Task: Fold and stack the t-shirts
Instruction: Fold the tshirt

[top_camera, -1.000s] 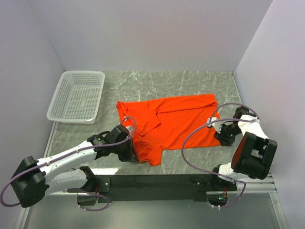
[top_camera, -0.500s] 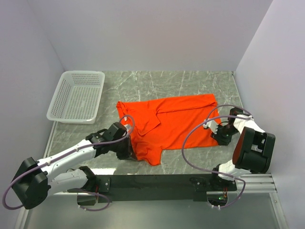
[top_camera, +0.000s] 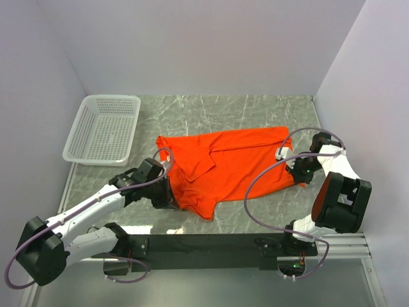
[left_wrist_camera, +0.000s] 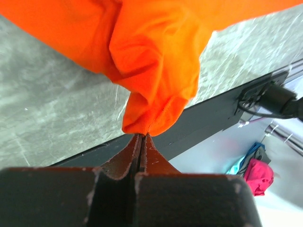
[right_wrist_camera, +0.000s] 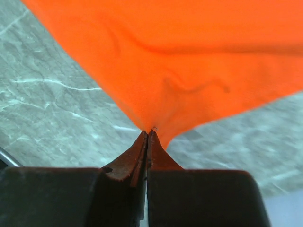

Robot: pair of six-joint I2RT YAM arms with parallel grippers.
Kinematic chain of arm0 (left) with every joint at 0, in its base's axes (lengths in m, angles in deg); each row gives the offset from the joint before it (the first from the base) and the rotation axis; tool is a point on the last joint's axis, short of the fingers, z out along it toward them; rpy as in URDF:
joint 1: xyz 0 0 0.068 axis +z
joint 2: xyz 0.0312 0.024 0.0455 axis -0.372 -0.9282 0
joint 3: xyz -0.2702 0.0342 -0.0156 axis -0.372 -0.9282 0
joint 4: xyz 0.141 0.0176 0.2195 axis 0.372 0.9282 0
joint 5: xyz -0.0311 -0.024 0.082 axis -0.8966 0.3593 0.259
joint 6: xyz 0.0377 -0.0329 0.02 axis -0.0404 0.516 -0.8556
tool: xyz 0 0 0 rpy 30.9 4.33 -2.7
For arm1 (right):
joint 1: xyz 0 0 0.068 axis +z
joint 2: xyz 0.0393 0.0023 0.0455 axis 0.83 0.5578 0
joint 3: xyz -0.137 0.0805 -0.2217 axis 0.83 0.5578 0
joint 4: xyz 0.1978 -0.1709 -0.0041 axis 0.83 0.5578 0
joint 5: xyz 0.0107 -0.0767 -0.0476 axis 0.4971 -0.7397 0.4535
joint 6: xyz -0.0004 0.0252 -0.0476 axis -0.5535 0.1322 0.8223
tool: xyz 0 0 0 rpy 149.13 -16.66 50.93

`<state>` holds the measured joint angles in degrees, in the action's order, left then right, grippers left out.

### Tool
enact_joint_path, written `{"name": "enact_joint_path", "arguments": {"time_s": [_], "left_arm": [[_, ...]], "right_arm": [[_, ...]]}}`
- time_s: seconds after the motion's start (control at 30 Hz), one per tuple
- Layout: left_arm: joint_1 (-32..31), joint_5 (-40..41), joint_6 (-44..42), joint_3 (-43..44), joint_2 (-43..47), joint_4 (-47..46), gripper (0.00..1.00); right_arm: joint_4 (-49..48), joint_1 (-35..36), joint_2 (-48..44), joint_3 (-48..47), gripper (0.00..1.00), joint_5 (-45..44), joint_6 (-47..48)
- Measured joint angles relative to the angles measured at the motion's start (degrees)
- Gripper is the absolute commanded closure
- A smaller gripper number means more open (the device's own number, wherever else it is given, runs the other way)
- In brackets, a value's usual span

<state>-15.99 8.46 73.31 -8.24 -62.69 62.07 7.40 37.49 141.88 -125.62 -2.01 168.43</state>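
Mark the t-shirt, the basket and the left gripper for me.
t-shirt [top_camera: 236, 163], top view, middle of the cloth.
basket [top_camera: 78, 131], top view, its left wall.
left gripper [left_wrist_camera: 141, 137], left wrist view, between its fingertips.

t-shirt mid-table, basket far left

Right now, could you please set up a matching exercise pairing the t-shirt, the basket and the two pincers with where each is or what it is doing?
Things:
1. t-shirt
2. basket
3. left pincer
4. right pincer

Places or states:
A. white, at the far left of the table
B. shut on the t-shirt's right edge
C. orange, spread across the middle
D. shut on the t-shirt's near-left edge

Pairs: 1-C; 2-A; 3-D; 4-B
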Motion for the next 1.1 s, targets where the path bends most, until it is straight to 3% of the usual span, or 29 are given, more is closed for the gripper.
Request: {"name": "enact_joint_path", "arguments": {"time_s": [0.8, 1.1], "left_arm": [[15.82, -6.62, -7.08, 10.4, -2.21, 3.21, 0.99], [18.51, -7.58, -10.49, 24.26, -12.76, 3.98, 0.99]], "right_arm": [[6.75, 0.0, 3.1, -9.42, 1.0, 5.86, -12.07], [6.29, 0.2, 8.63, -15.3, 1.0, 8.31, -17.92]]}}
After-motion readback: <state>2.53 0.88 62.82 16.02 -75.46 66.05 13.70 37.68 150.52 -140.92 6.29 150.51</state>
